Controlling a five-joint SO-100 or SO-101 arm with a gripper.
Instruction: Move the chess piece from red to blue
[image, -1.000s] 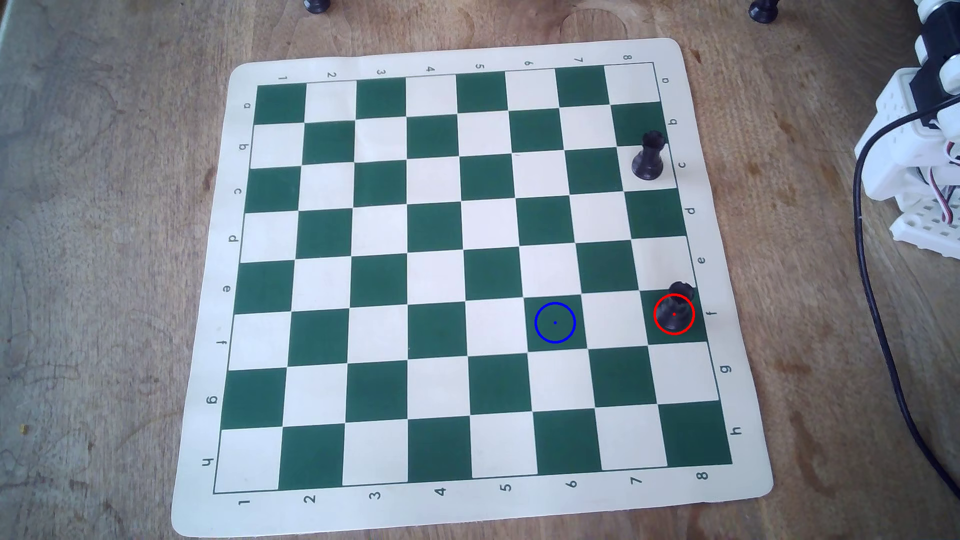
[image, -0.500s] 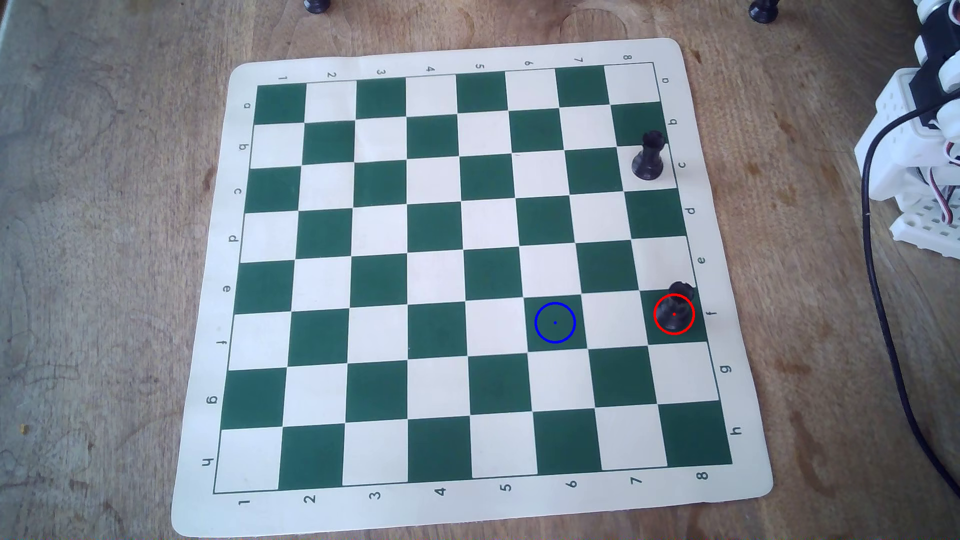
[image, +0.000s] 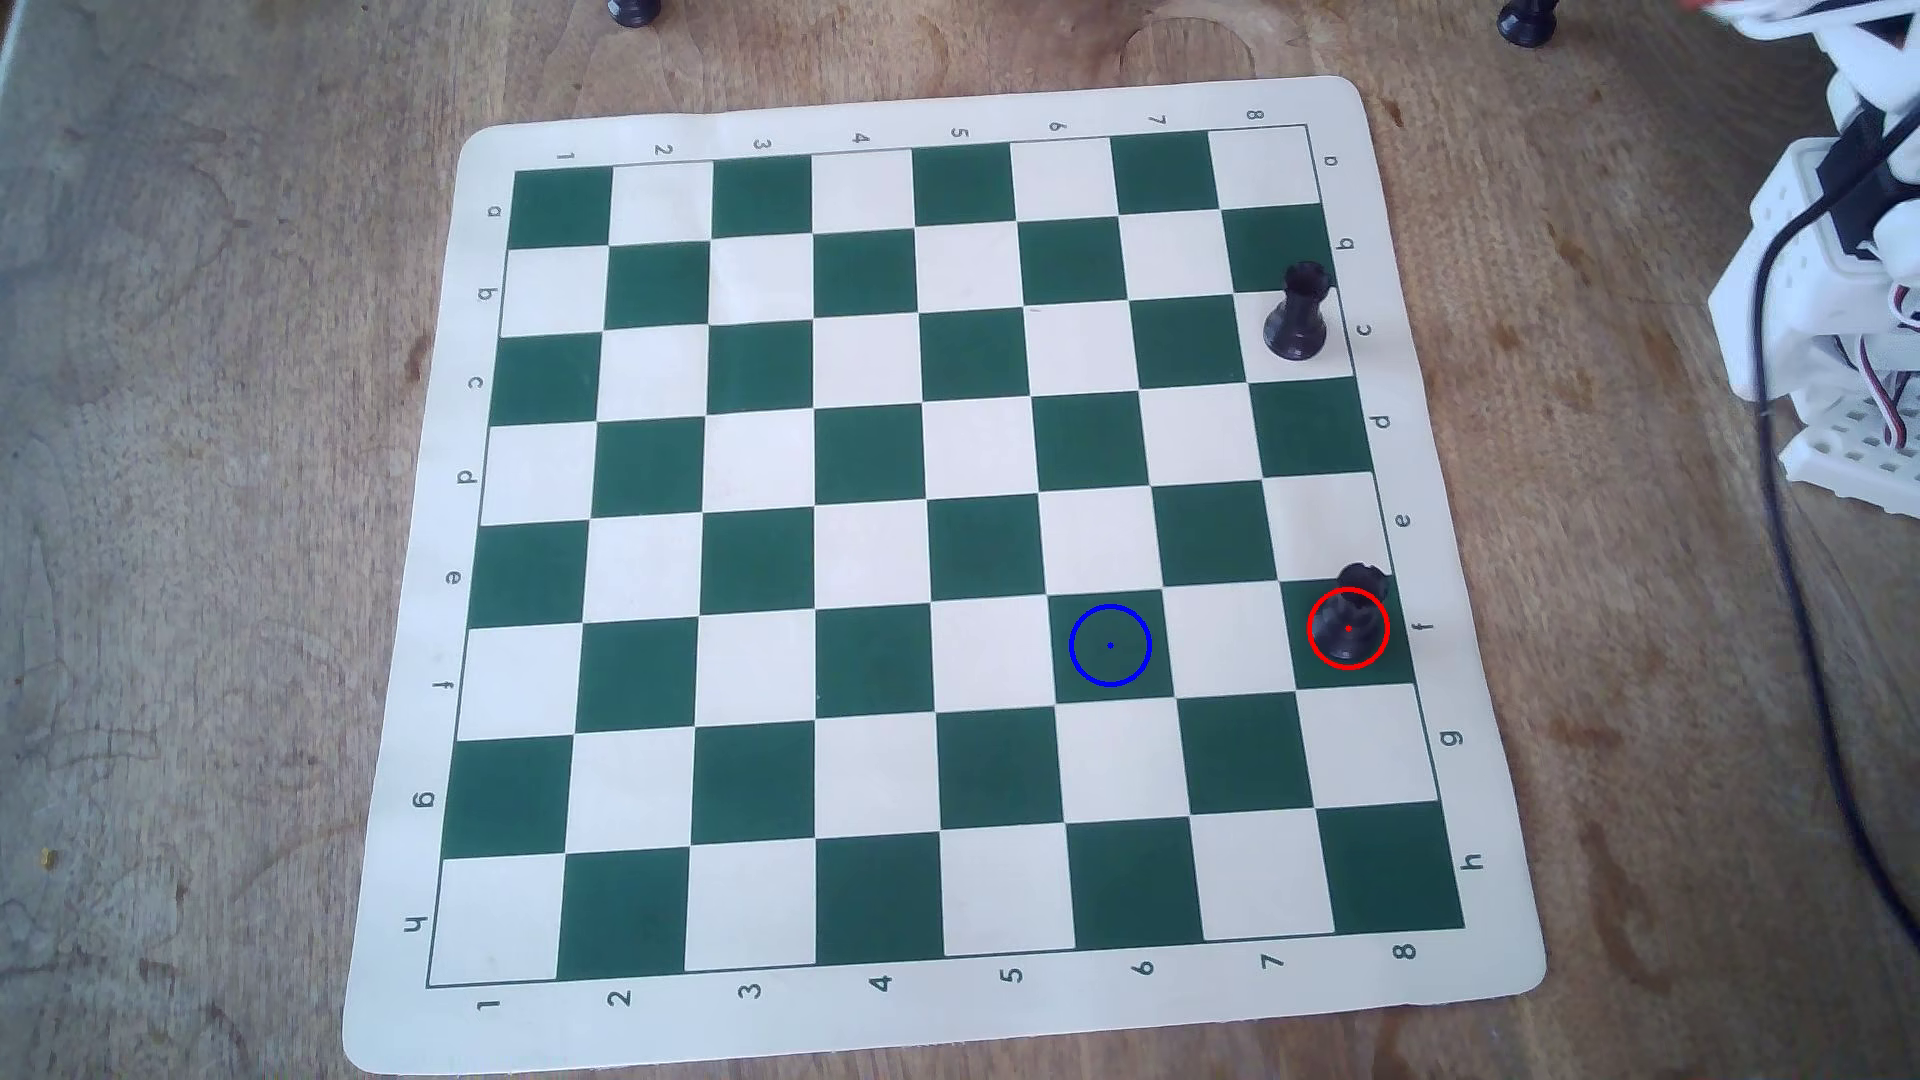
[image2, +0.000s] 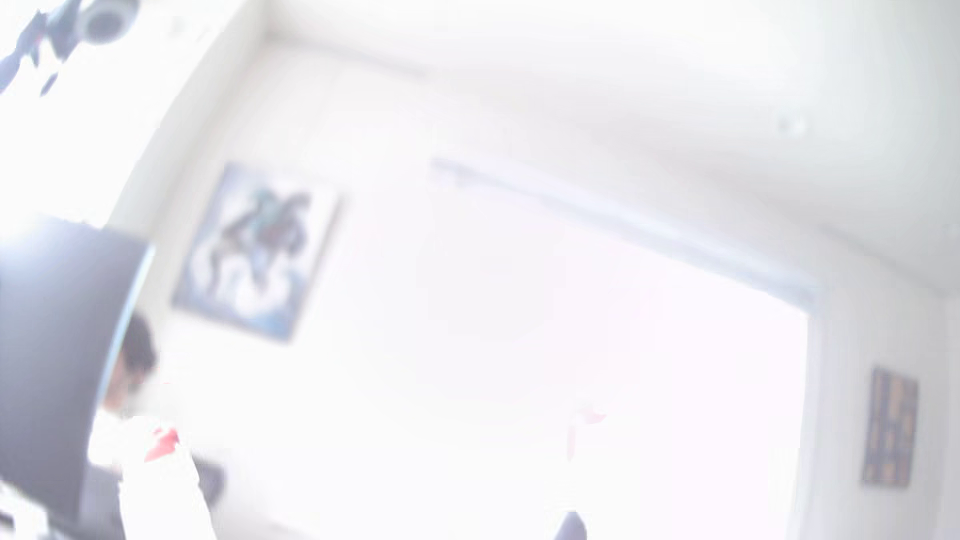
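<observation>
On red (image: 1348, 591), rook (image: 1349, 623) stands upright

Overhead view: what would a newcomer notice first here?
The green-and-cream chessboard fills the wooden table. A black rook stands inside the red circle at the board's right edge, the blue circle is empty two squares left, and a second rook stands farther up.

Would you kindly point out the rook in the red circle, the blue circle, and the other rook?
rook in the red circle (image: 1348, 629): overhead view, its base.
blue circle (image: 1111, 606): overhead view, top of the outline.
other rook (image: 1296, 330): overhead view, its base.
</observation>
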